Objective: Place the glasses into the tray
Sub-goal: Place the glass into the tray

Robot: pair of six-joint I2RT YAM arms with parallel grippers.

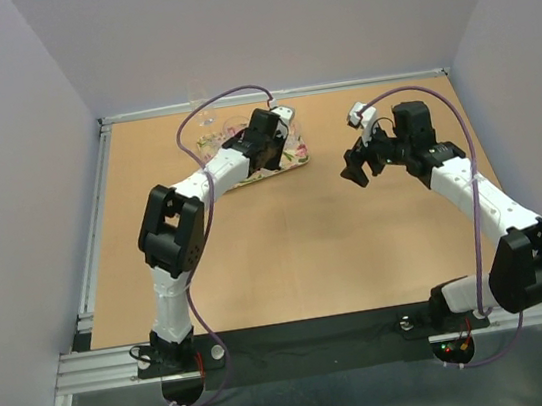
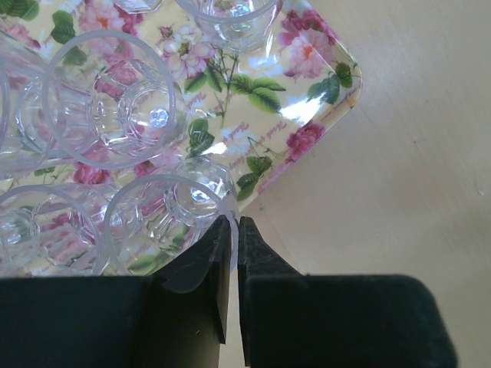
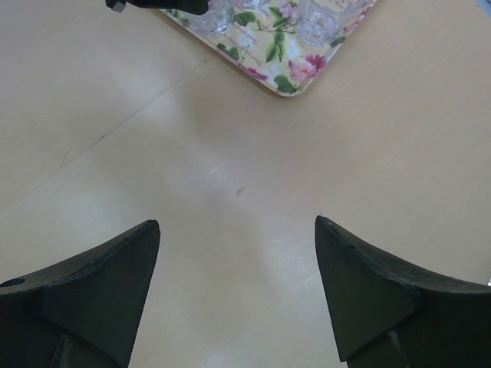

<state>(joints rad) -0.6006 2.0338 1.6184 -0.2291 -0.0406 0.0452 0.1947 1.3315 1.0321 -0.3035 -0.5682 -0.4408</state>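
Observation:
The flowered tray (image 1: pixel 291 159) lies at the back left of the table. Several clear glasses stand on it, one large (image 2: pixel 111 100) and one at its far end (image 2: pixel 230 15). My left gripper (image 1: pixel 267 141) is over the tray's right end. In the left wrist view the gripper (image 2: pixel 234 222) is shut on the thin rim of a glass (image 2: pixel 173 222) that sits at the tray's near edge. My right gripper (image 1: pixel 355 171) is open and empty above bare table to the right of the tray; its wrist view (image 3: pixel 238 226) shows the tray's corner (image 3: pixel 284 73) ahead.
One more glass (image 1: pixel 199 99) stands by the table's back rail, behind the tray. A metal rail (image 1: pixel 93 228) runs along the left edge. Grey walls close in the back and sides.

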